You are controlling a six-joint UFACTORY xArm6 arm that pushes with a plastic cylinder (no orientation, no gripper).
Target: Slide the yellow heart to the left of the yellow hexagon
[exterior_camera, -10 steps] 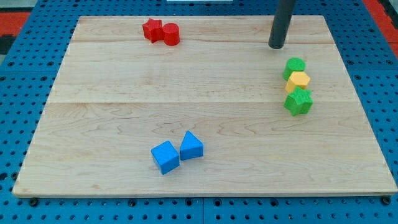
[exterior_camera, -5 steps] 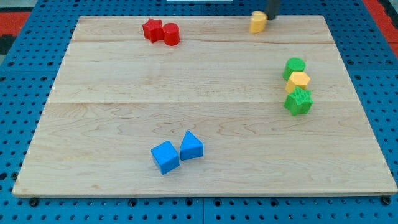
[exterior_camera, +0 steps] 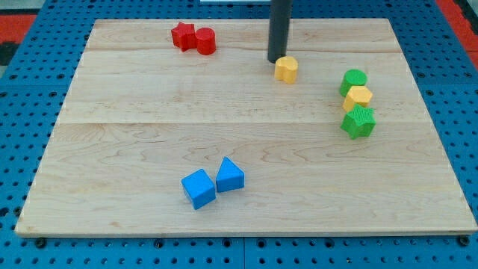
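The yellow heart [exterior_camera: 286, 69] lies on the wooden board, in the upper middle-right of the view. My tip [exterior_camera: 276, 60] stands just at its upper left, touching or almost touching it. The yellow hexagon [exterior_camera: 358, 97] sits near the board's right side, wedged between a green round block [exterior_camera: 354, 79] above it and a green star-like block [exterior_camera: 358, 122] below it. The heart is well to the left of the hexagon and a little higher in the view.
A red star [exterior_camera: 183, 35] and a red cylinder [exterior_camera: 205, 41] touch each other at the top left. A blue cube [exterior_camera: 198, 188] and a blue triangular block [exterior_camera: 230, 175] sit together at the bottom middle. The board's edge [exterior_camera: 246, 232] borders a blue pegboard.
The yellow heart has moved from the board's top edge down and to the left. My tip has come from the top right to just above and left of the heart.
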